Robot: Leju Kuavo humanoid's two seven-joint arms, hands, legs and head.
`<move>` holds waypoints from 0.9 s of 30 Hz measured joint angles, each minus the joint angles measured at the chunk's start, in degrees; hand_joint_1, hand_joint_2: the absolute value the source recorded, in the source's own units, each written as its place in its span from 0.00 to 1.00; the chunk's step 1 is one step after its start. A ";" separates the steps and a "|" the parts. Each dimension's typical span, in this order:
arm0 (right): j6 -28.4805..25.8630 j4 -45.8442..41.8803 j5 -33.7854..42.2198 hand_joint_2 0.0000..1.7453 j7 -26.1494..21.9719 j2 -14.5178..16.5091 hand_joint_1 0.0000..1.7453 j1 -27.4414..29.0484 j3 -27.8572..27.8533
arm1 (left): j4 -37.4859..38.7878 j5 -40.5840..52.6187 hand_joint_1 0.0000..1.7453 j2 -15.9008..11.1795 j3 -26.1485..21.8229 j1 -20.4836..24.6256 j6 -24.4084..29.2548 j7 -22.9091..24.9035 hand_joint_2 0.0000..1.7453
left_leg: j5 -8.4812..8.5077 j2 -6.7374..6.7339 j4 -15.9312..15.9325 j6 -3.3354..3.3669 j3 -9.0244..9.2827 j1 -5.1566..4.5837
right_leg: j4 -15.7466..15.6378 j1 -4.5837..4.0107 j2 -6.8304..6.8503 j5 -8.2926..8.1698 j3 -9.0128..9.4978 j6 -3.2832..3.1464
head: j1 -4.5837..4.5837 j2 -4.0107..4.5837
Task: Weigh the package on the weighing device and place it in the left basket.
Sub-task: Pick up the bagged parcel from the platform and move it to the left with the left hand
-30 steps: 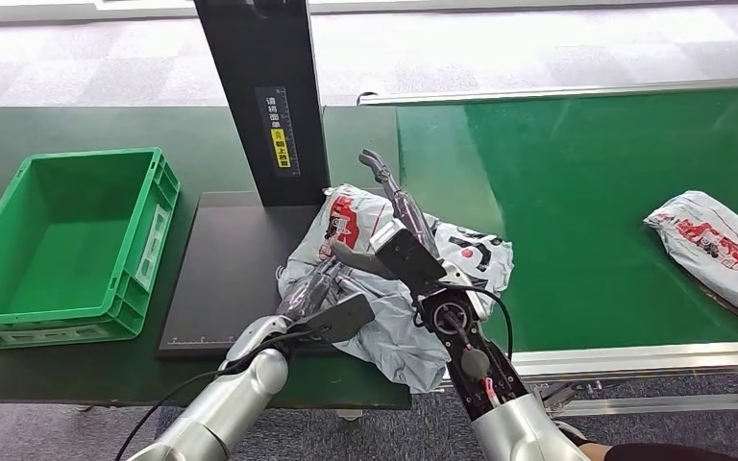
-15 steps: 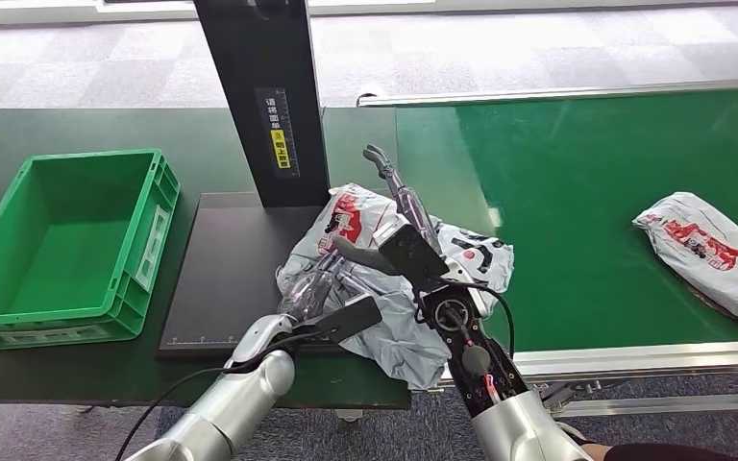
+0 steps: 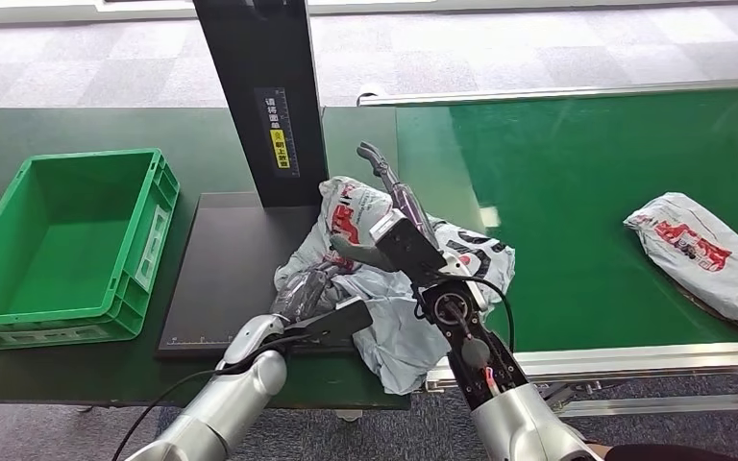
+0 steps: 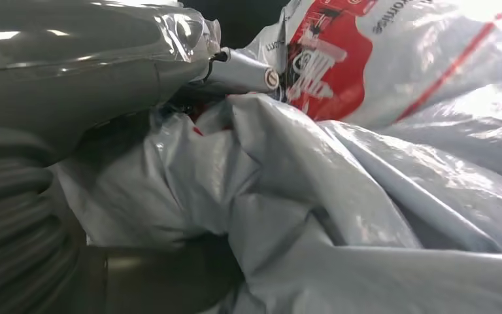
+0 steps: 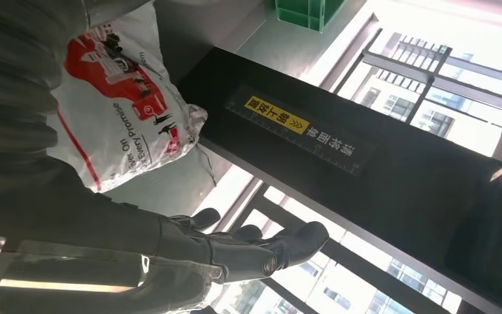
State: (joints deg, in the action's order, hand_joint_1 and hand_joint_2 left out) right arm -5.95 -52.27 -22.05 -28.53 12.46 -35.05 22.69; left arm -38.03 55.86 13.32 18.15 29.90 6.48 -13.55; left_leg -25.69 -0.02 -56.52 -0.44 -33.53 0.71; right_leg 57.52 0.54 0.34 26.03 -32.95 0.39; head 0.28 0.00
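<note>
The grey package with red print lies crumpled across the right edge of the black weighing platform and the conveyor's left end. My left hand grips its near-left folds. In the left wrist view the thumb and a fingertip close around bunched plastic of the package. My right hand rests on top of the package with fingers stretched straight toward the scale's column and thumb apart, holding nothing. In the right wrist view those fingers point past the package. The green basket stands at the left.
The scale's black column rises right behind the package, close to my right fingertips. A second grey package lies on the green conveyor belt at the right. A metal rail edges the belt's near side.
The second package has travelled left along the belt. The near package has bunched up and shifted slightly left, my left hand closing tighter on its folds. My right hand edged left.
</note>
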 joint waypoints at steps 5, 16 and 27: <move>0.05 0.53 0.10 1.00 0.10 -0.01 0.00 -0.23 0.04 | -0.58 -0.44 1.00 -0.12 -0.20 -0.02 -0.60 -1.27 1.00 | -0.01 0.00 0.00 0.00 -0.03 -0.01 | 0.00 0.01 0.00 0.00 -0.03 0.00 | 0.00 0.00; -0.42 -0.07 0.01 1.00 0.27 -0.87 0.00 0.65 0.00 | -7.44 -10.67 1.00 0.02 -5.03 -3.35 13.40 -8.67 1.00 | -0.01 -0.11 0.00 0.00 -0.25 0.00 | 0.00 0.00 -0.12 -0.01 -0.36 -0.01 | -0.01 0.00; 5.26 -0.02 6.10 1.00 2.67 -1.10 0.00 0.88 -0.30 | -17.64 -14.48 1.00 -0.75 -10.17 -7.11 25.60 -12.49 1.00 | -0.01 -0.14 -0.01 -0.01 -0.60 0.00 | 0.01 -0.01 -0.16 -0.01 -0.71 -0.01 | -0.02 0.01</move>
State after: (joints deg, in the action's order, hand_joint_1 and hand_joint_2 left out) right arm -0.69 -52.29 -15.95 -25.87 11.35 -34.17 22.39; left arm -55.67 41.38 12.57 7.99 22.79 32.09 -26.04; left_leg -25.69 -0.16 -56.53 -0.45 -34.13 0.72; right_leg 57.54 0.53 0.18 26.03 -33.66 0.39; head 0.27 0.01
